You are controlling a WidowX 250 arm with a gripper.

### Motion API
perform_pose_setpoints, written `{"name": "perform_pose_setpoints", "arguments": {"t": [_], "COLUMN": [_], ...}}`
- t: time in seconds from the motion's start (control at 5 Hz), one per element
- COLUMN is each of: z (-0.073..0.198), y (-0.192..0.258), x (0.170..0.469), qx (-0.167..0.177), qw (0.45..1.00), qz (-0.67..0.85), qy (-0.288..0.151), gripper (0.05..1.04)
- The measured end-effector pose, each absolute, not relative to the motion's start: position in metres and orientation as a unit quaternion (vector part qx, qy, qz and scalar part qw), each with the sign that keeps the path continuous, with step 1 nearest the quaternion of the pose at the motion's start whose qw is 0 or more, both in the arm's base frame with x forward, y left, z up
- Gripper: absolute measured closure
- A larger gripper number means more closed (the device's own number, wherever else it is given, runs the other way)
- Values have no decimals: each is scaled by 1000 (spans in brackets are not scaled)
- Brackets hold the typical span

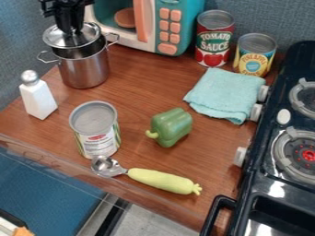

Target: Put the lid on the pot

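We see the black claw point(73, 30) grasping the silver lid point(54, 37), raised just above the metal pot point(85, 70) on the wooden counter point(142, 87).

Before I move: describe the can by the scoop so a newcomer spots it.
On the counter beside the black stove, find the metal scoop. The can stands behind its bowl, with a mostly white label; the two back cans have red and yellow ones.

Your black gripper point(73, 30) holds the silver lid point(54, 38) above the steel pot point(86, 70) on a wooden counter point(138, 87), as a green pepper point(172, 126), a silver-topped can point(98, 138) and a white shaker point(38, 99) stand before you.
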State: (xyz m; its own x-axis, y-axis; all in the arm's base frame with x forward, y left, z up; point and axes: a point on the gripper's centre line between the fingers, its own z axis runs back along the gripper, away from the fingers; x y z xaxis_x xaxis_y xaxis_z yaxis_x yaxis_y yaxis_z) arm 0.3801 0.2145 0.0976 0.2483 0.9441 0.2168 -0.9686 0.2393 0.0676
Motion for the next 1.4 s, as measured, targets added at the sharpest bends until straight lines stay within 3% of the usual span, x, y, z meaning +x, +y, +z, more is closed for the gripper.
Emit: {"name": "perform_pose_setpoints", "arguments": {"t": [1.4], "z": [87], "y": [188], "x": [389], "qx": [96], "qw": [808], "qz": [578], "qy": [-61], "gripper": [806]}}
